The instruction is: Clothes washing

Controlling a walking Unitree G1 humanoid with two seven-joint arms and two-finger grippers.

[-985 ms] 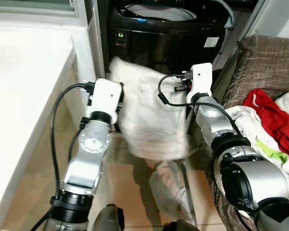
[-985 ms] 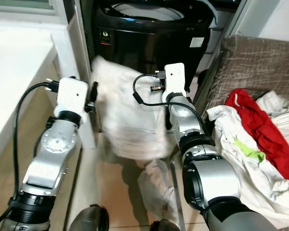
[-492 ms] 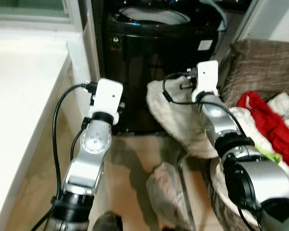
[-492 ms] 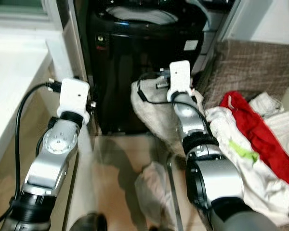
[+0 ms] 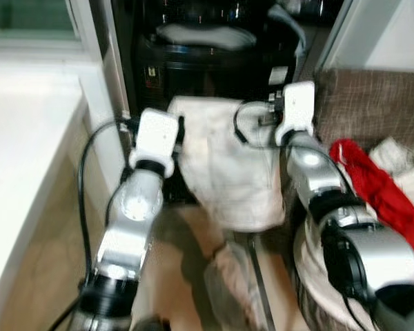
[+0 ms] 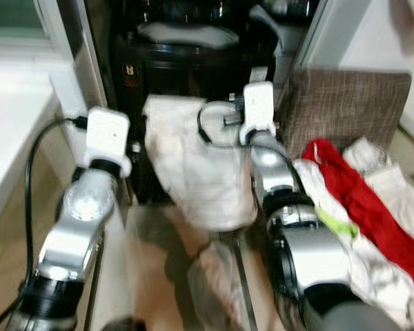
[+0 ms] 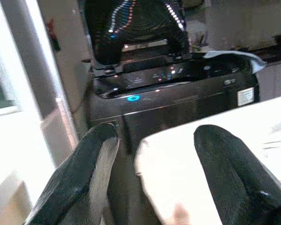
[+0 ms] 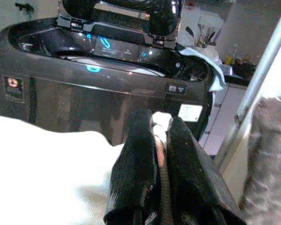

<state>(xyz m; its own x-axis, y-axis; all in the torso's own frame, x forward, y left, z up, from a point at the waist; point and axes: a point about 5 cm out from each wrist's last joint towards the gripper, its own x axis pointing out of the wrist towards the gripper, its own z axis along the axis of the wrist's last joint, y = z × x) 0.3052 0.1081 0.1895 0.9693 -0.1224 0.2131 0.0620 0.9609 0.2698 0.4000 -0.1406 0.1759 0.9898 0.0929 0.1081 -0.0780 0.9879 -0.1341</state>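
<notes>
The left gripper [image 7: 150,164] is wide open, its fingers either side of the edge of a white cloth [image 5: 231,165] but not closed on it. The cloth hangs in front of the black washer [image 5: 214,55], below its opening, so loading is not finished. The right gripper [image 8: 160,136] pinches the cloth's corner, fingers nearly together. More clothes [image 5: 372,186] wait on the right. The wrist views show the raised lid [image 7: 131,23]; the eye views show the pile.
</notes>
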